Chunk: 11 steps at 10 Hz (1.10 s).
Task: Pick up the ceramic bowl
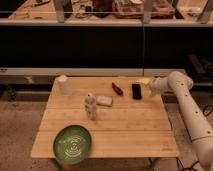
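A green ceramic bowl (73,144) with a pale pattern inside sits at the front left corner of the wooden table (130,125). My gripper (152,86) is on a white arm that reaches in from the right; it hovers over the table's back right edge, far from the bowl and next to a black object.
On the table stand a white cup (63,84) at back left, a small white bottle (90,106) in the middle, a pale flat packet (104,101), a dark red item (117,89) and a black rectangular object (136,91). A dark counter runs behind.
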Motion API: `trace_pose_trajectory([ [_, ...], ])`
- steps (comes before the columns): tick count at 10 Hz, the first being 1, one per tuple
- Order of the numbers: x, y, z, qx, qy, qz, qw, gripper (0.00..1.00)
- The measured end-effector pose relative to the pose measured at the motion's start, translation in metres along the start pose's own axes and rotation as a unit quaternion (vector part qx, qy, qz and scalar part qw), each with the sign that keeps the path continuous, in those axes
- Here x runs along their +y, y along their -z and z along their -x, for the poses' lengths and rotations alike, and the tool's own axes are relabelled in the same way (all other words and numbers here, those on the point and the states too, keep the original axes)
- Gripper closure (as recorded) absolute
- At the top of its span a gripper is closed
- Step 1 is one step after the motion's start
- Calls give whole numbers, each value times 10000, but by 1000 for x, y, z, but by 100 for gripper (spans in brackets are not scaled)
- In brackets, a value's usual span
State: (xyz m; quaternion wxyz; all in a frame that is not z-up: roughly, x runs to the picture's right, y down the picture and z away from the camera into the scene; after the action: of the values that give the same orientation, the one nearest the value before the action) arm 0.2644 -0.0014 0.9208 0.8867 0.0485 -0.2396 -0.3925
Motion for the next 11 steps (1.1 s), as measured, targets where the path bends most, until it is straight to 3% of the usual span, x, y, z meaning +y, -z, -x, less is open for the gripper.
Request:
trace_pose_trajectory([
  [2, -4, 2, 17, -108, 139, -22, 9998, 20],
  [4, -13, 6, 55, -357, 355, -80, 9987, 20],
  [5, -22, 13, 104, -661, 616, -158, 9958, 20],
  [7, -30, 26, 164, -1042, 968, -247, 9895, 20],
  [8, -34, 32, 196, -1258, 1208, -288, 9843, 20],
  [9, -39, 37, 223, -1452, 1452, -312, 9782, 20],
  [11, -39, 40, 248, -1631, 1792, -247, 9699, 20],
])
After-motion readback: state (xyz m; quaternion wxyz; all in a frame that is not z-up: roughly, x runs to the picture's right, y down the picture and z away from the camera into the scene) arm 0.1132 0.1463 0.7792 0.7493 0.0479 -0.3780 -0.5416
